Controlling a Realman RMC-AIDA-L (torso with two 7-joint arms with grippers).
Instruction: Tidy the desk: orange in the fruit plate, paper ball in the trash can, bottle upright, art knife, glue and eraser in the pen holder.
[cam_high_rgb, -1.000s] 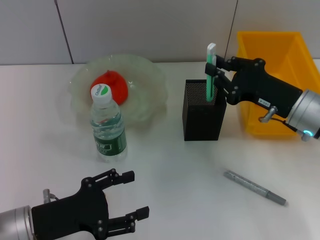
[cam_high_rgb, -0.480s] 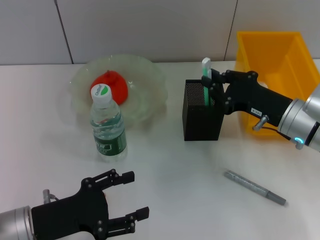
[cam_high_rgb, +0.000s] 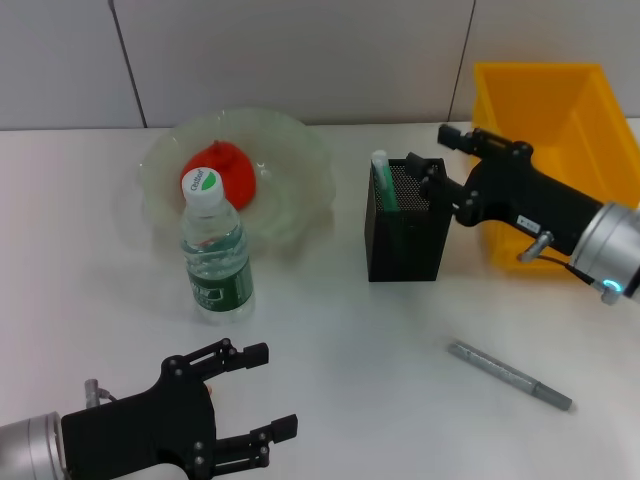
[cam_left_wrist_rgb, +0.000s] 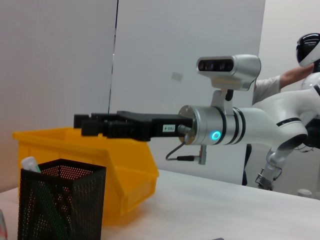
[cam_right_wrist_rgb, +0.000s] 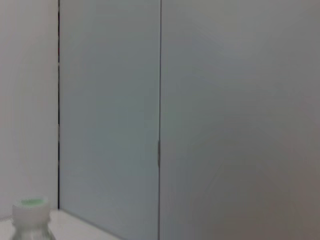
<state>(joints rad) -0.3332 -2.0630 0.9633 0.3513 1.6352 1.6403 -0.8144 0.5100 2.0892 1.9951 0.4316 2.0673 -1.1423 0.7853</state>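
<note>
The head view looks down and forward from above onto the white table (cam_high_rgb: 330, 330), taking in the whole work area up to the grey wall. The left wrist view sits low, near table height, looking level across at the black mesh pen holder (cam_left_wrist_rgb: 60, 200) and yellow plastic bin (cam_left_wrist_rgb: 120, 165), both shared with the head view. The right wrist view faces the wall, catching only the clear plastic bottle's white cap (cam_right_wrist_rgb: 31, 210).
</note>
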